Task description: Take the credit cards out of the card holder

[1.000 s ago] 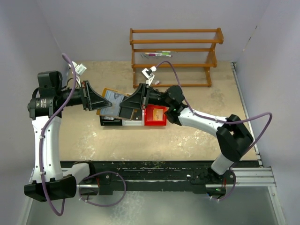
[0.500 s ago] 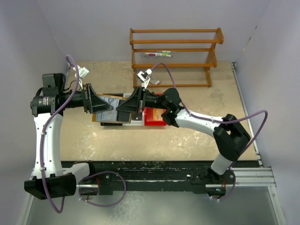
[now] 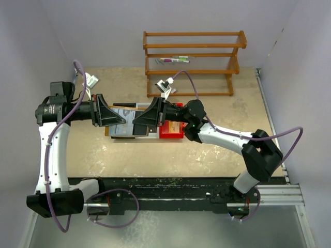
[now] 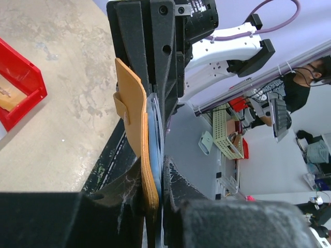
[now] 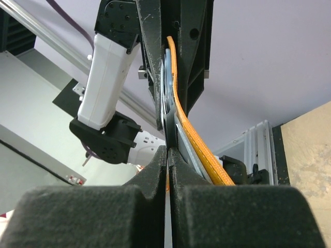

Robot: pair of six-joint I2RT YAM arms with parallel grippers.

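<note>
The tan-orange card holder [image 3: 125,125] hangs in the air between my two grippers, above the row of bins, with its pale blue-grey inside showing. My left gripper [image 3: 120,122] is shut on it. In the left wrist view the holder [image 4: 132,108] stands edge-on, pinched between the pads at my left gripper [image 4: 153,173]. My right gripper [image 3: 135,125] faces the left one. In the right wrist view my right gripper [image 5: 168,152] is shut with no card in it. The orange holder [image 5: 194,137] curves past just to its right.
A red bin [image 3: 171,129], a white bin [image 3: 150,135] and a black bin [image 3: 120,135] sit in a row under the grippers. A wooden rack [image 3: 194,62] stands at the back against the wall. Grey walls close in the left and right sides.
The left gripper moved a little nearer with the card holder. The right gripper shifted left, then drew back slightly to the right. Both stay shut.
</note>
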